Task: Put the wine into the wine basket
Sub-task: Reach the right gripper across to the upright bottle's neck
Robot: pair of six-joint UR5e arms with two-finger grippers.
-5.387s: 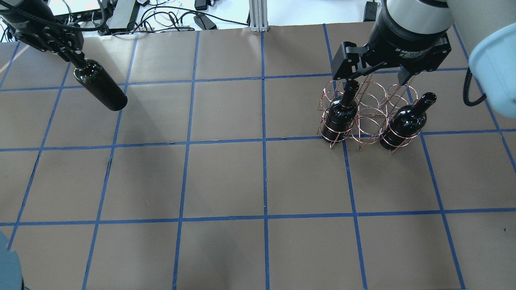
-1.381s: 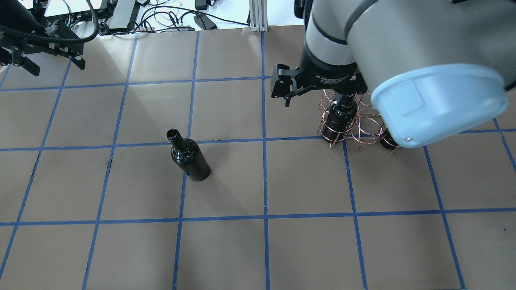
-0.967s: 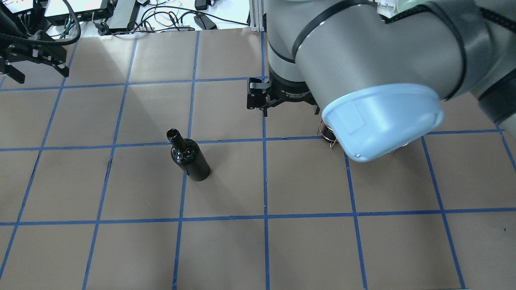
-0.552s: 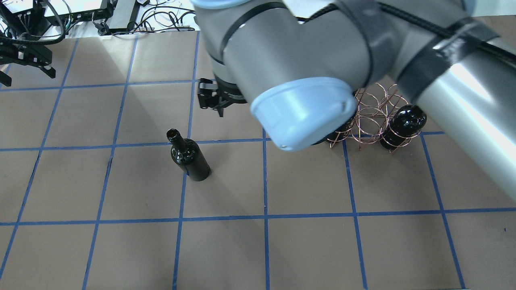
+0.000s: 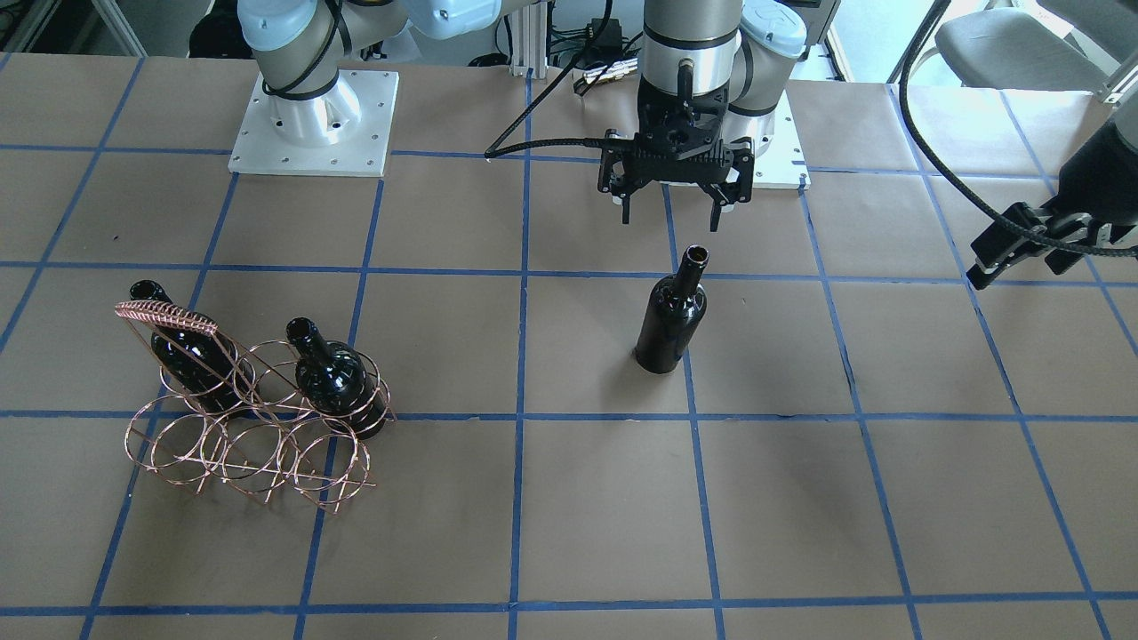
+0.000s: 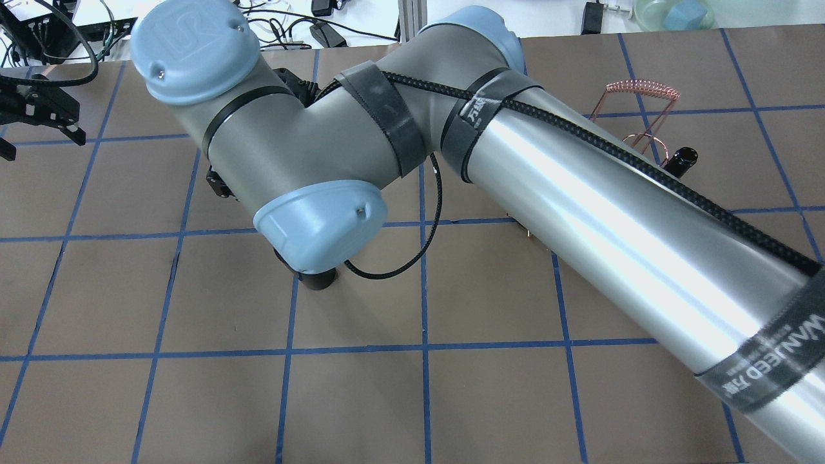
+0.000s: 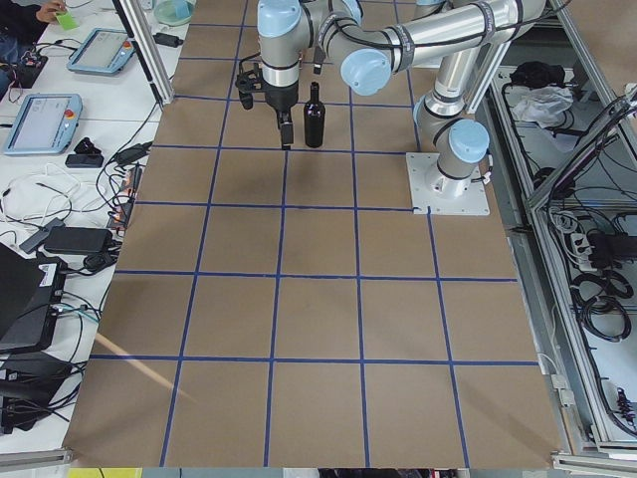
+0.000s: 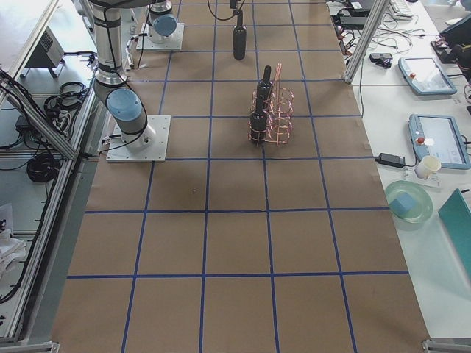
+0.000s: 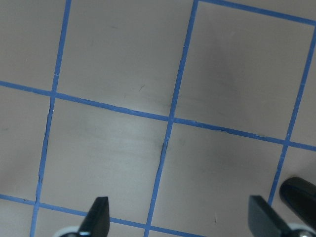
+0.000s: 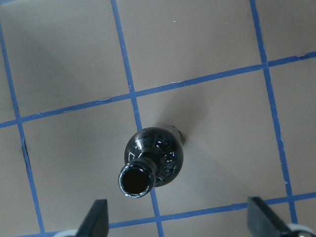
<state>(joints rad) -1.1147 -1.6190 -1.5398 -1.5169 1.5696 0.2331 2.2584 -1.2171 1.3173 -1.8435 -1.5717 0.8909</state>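
The standing bottle point(image 5: 671, 316) has bare table point(image 5: 871, 498) all round, and the right gripper point(image 5: 669, 220) hangs spread wide above it. At its nine o'clock in the front view, the basket point(image 5: 252, 449) keeps its near rings free. Two bottles point(image 5: 333, 378) and the handle point(image 5: 164, 313) crowd the far row.

Table point(image 5: 569, 533): brown paper cover, blue tape grid, filling most of every frame. Aluminium post point(image 6: 410, 26): top centre of the overhead view, a black power adaptor point(image 6: 327, 35) lying on the white surface beside it. White side bench point(image 8: 390, 110): right edge of the right-side view, bearing a blue-edged tablet point(image 8: 425, 76), a paper cup point(image 8: 425, 168) and a green plate point(image 8: 419, 193). Grey chair point(image 5: 1005, 40): upper right, front-facing view. Light even, shadows soft.
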